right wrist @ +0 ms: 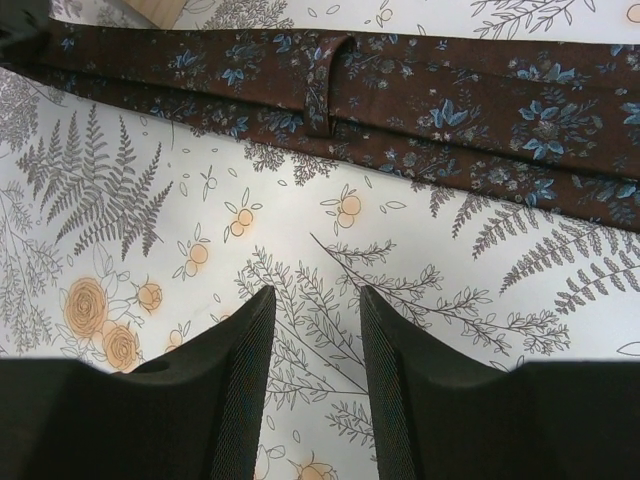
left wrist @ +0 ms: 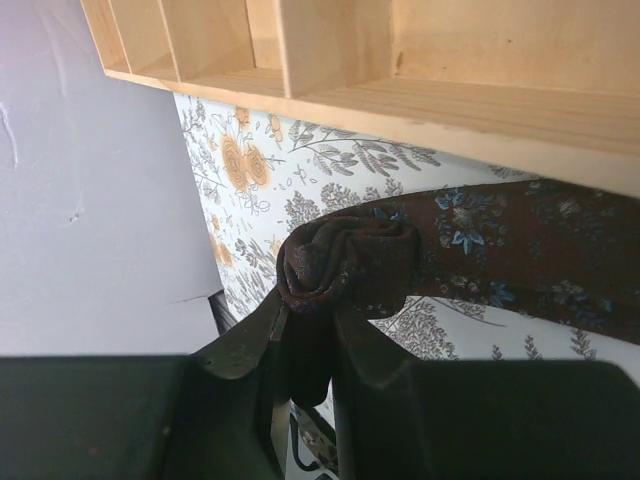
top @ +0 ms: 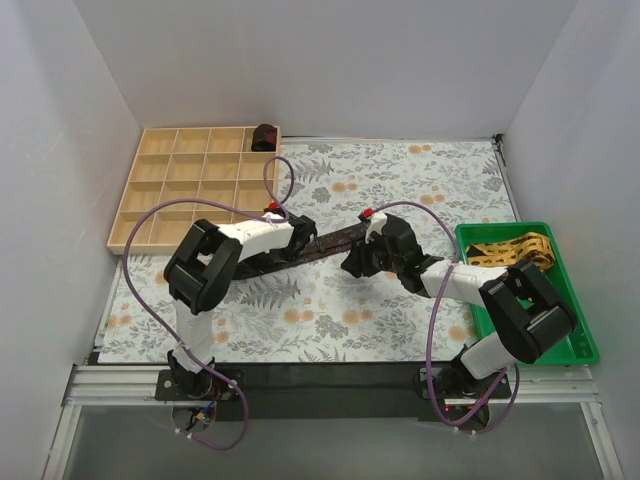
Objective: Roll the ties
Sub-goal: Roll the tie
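While the left tool [left wrist: 308, 345] is pinching the dark tie [left wrist: 350, 262] at its rolled end (the best hold, I judge) — soft, limp, probably slippery fabric — the rest is lying flat along the bench [right wrist: 200, 250], the right tool [right wrist: 315, 330] hovering part-open, empty, nearby.

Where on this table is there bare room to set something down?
Bare cloth lies behind the dark tie, between the wooden tray and the green bin, and in front of it, toward the near edge. Most tray compartments are empty. Crowded: mid-table, around the left gripper, right gripper and tie, and the bin with the yellow tie.
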`<state>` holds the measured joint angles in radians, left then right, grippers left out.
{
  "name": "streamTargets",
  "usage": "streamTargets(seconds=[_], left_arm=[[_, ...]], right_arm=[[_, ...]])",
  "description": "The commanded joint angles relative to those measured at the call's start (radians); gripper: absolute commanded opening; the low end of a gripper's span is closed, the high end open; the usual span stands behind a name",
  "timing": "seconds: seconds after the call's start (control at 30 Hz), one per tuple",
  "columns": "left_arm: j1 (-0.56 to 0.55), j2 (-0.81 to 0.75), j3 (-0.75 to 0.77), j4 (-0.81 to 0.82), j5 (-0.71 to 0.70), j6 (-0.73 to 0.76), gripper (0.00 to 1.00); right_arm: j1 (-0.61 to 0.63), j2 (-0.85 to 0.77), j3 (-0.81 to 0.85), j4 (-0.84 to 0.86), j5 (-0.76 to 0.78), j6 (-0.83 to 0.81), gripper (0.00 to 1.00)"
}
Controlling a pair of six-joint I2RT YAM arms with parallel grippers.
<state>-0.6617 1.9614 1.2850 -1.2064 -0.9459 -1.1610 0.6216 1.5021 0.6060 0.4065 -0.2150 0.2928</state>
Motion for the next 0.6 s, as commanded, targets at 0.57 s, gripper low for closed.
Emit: streamTargets(seconds=[0.57], left_arm=[[-0.093, 0.142, 0.105, 0.094, 0.055, 0.009, 0.1]], right_arm=[[-0.014, -0.014, -0.028, 0.06, -0.014, 0.012, 0.4]])
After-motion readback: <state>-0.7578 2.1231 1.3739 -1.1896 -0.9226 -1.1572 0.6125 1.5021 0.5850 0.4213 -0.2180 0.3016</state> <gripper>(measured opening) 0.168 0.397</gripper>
